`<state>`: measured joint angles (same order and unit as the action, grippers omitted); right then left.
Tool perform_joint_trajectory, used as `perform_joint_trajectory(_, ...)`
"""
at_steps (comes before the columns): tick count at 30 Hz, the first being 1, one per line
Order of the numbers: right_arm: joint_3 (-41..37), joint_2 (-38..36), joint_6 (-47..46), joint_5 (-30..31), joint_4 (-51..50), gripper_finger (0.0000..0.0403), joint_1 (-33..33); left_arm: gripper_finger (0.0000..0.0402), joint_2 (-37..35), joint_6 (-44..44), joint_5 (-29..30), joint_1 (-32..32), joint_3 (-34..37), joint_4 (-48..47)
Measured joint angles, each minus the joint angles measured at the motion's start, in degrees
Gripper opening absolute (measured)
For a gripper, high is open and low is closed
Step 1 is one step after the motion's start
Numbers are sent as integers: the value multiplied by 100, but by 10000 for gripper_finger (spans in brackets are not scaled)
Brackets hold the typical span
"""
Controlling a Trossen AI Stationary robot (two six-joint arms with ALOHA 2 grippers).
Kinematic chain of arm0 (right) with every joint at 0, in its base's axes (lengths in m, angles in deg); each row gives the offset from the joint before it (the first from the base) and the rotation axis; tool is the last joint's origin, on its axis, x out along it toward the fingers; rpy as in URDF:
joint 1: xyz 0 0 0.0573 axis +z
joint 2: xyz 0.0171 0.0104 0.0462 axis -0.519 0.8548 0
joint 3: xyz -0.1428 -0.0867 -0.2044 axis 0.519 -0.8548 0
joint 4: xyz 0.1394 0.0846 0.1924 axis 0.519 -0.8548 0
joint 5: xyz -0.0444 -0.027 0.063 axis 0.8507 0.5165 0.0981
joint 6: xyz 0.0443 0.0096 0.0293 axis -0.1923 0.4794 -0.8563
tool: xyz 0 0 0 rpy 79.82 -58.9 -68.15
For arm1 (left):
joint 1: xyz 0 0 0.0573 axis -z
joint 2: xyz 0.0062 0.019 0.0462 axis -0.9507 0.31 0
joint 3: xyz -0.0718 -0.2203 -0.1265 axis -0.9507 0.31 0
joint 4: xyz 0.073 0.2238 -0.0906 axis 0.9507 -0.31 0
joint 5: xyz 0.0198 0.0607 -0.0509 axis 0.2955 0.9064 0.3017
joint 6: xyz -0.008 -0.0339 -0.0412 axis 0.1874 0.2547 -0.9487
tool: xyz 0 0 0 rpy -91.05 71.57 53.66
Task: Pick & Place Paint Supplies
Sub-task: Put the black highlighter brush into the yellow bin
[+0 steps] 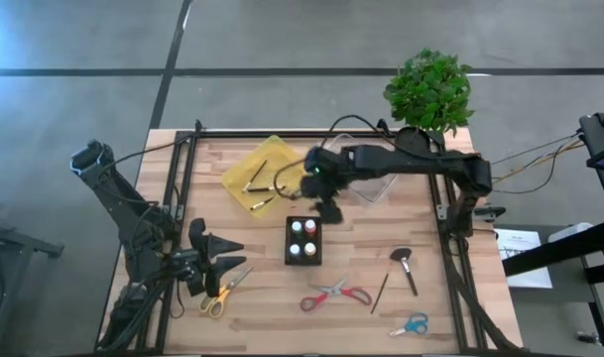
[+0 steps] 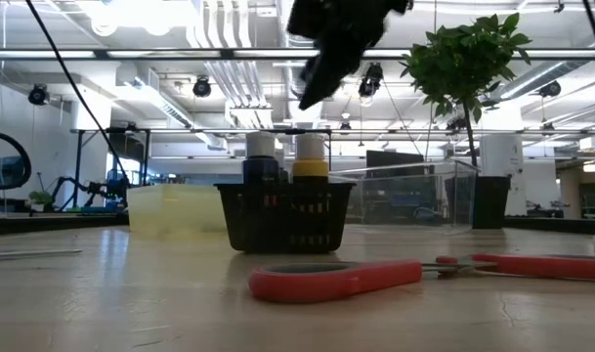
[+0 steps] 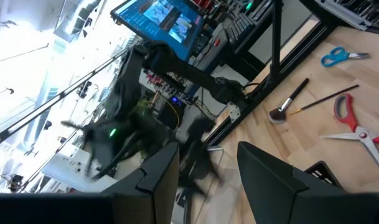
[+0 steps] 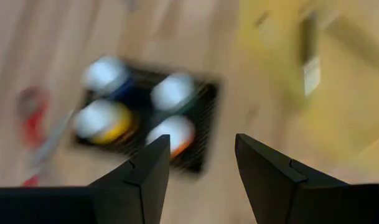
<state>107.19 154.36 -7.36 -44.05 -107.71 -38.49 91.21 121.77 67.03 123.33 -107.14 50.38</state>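
Observation:
A black basket (image 1: 302, 240) near the table's middle holds several small paint bottles (image 4: 105, 121) standing upright. My right gripper (image 4: 201, 146) hangs open and empty above the basket's far side (image 1: 326, 208), high over it in the low view (image 2: 321, 73). A yellow tray (image 1: 262, 171) at the far left holds thin brushes (image 1: 254, 181). Red scissors (image 1: 336, 295), yellow scissors (image 1: 224, 293), blue scissors (image 1: 411, 324), a wide-bristled brush (image 1: 405, 266) and a thin brush (image 1: 380, 293) lie flat on the near half. My left gripper (image 3: 208, 155) waits open at the near left (image 1: 227, 260).
A clear plastic container (image 1: 366, 174) stands at the far middle under the right arm. A potted plant (image 1: 430, 91) stands at the far right corner. Black frame rails (image 1: 178, 178) run along the table's left and right edges. Bare wood lies between the basket and the scissors.

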Motion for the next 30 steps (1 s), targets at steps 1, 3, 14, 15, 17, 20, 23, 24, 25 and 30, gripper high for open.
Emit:
perform_joint_trajectory(1, -24, -79, -166, -7, -295, 180, 144, 170, 0, 0, -1, -9, 0, 0)
perform_joint_trajectory(3, -113, -241, -442, -5, -845, 180, 459, 170, 0, 2, -2, -17, 0, 2)
perform_joint_trajectory(14, -1545, -1099, -2365, 1549, -1447, 180, 2163, 170, 0, -20, -7, -17, 0, 1)
perform_joint_trajectory(15, -1763, -1181, -2584, 1631, -1438, 180, 2282, 170, 0, -20, -24, -17, 0, 4)
perform_joint_trajectory(17, -2220, -1300, -3018, 1778, -1402, 180, 2510, 170, 0, -20, -47, -17, 0, 2)
perform_joint_trajectory(20, -2899, -1446, -3623, 1844, -1193, 180, 2772, 170, 0, -20, -87, -17, 0, 3)
perform_joint_trajectory(23, -3498, -1503, -4048, 1825, -883, 180, 2966, 171, 0, -22, -130, -17, 0, 4)
perform_joint_trajectory(24, -3669, -1503, -4127, 1782, -786, 180, 3014, 171, -2, -22, -135, -17, 0, 4)
perform_joint_trajectory(25, -3812, -1503, -4199, 1757, -695, 180, 3060, 171, -2, -22, -136, -17, 0, 4)
perform_joint_trajectory(30, -4223, -1489, -4341, 1570, -476, 180, 3291, 171, -2, -106, -138, -17, 0, 20)
